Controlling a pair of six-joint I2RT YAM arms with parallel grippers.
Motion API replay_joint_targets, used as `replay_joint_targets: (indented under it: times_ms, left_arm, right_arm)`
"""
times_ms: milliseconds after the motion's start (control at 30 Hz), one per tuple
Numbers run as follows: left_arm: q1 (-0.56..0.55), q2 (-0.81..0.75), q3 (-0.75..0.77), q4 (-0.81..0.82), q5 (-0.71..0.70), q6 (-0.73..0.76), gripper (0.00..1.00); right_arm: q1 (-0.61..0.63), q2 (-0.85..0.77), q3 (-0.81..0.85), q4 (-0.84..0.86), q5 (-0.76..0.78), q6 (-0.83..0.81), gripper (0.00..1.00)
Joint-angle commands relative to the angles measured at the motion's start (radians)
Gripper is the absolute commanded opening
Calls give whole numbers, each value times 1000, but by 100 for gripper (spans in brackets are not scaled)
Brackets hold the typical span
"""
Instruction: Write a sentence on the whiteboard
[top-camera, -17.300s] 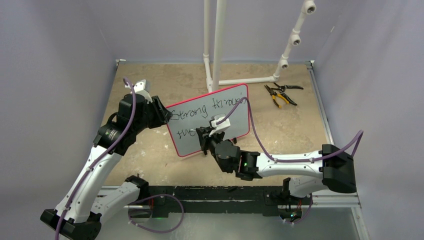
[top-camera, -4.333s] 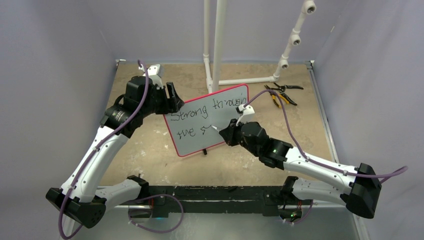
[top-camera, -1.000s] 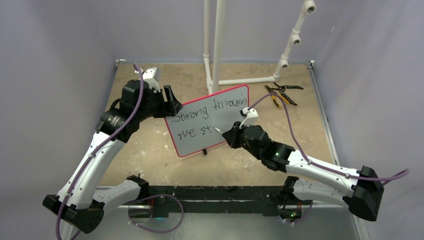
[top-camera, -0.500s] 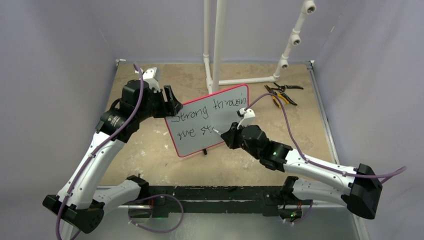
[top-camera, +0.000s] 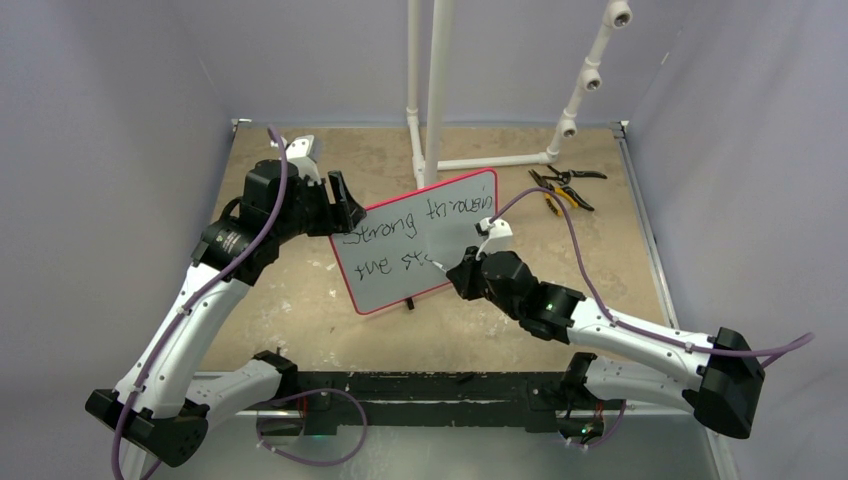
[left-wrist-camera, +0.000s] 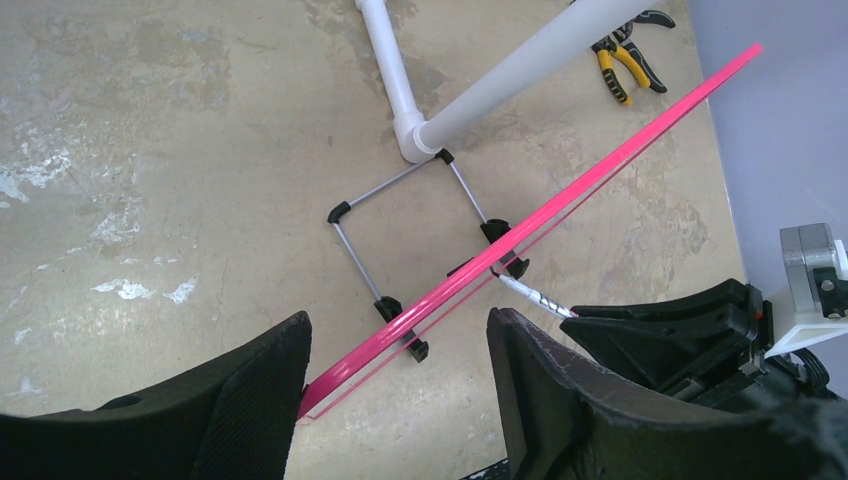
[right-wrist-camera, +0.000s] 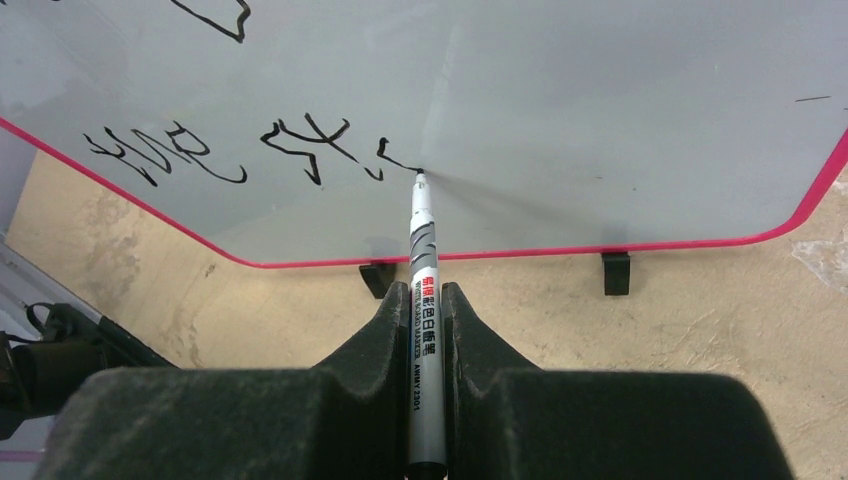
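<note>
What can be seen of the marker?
The marker is a slim, pale pen with black and red print on its barrel, uncapped. The right gripper is shut on the barrel, with the tip pointing away from the wrist. The tip touches the whiteboard at the end of a black stroke in the lower line of writing.

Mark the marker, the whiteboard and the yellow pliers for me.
Grey-barrelled marker pen (right-wrist-camera: 422, 262): right wrist view, printed barrel.
Red-bordered pale whiteboard (right-wrist-camera: 640, 130): right wrist view, bare writing face.
Yellow-handled pliers (top-camera: 553, 197): top view, yellow handle.
</note>
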Motion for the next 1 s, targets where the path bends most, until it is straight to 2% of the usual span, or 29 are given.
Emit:
replay_joint_targets:
  times_ms: [0,500,733,967]
  left_arm:
    - [-1,-1,-5,11,27,-11,64]
    - [-1,1,-8,13,26,-10,65]
    - [-1,-5,-11,9,26,-11,65]
    - [-1,-9,-12,8,24,-13,65]
  right_arm:
    - [-1,-8,58,7,56,0,0]
    - [-1,-19,62,63,-7,-52,0]
    - [-1,-72,41,107,-31,-71,0]
    - [-1,-69,44,86,6,-56,0]
